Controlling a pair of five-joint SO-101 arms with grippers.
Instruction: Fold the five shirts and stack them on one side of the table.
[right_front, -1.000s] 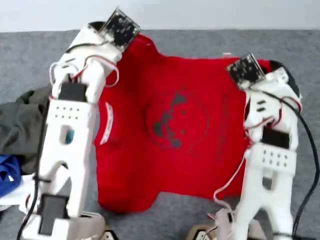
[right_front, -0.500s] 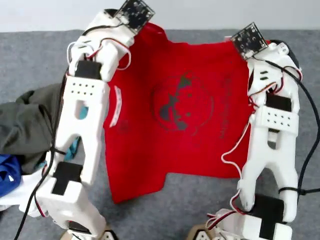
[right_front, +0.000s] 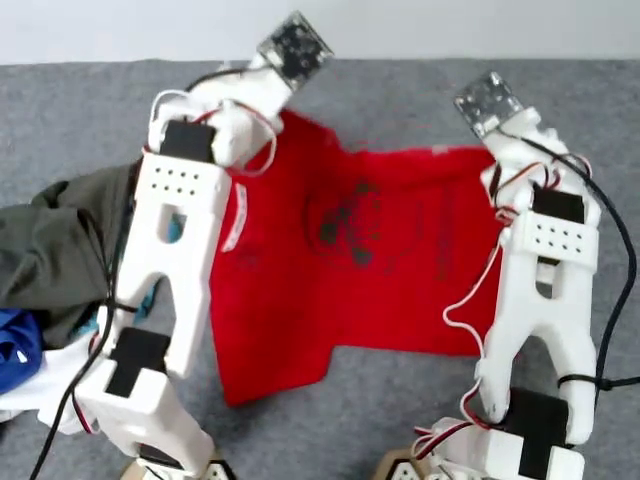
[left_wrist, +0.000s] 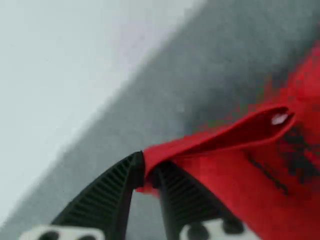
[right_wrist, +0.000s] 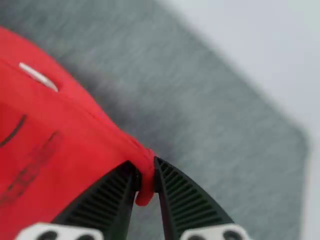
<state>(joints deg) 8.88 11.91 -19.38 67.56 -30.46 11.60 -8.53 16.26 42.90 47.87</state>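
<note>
Red short-sleeved shirt with a dark round print (right_front: 380, 260) lies spread on the grey carpeted table (right_front: 400, 95) between the two arms. The left pincer (left_wrist: 147, 172) and the right pincer (right_wrist: 145, 182) are each clamped on its edge.

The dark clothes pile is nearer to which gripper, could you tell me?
Left. The left gripper holds the red shirt's corner nearer the pile; the right gripper holds the opposite corner.
</note>
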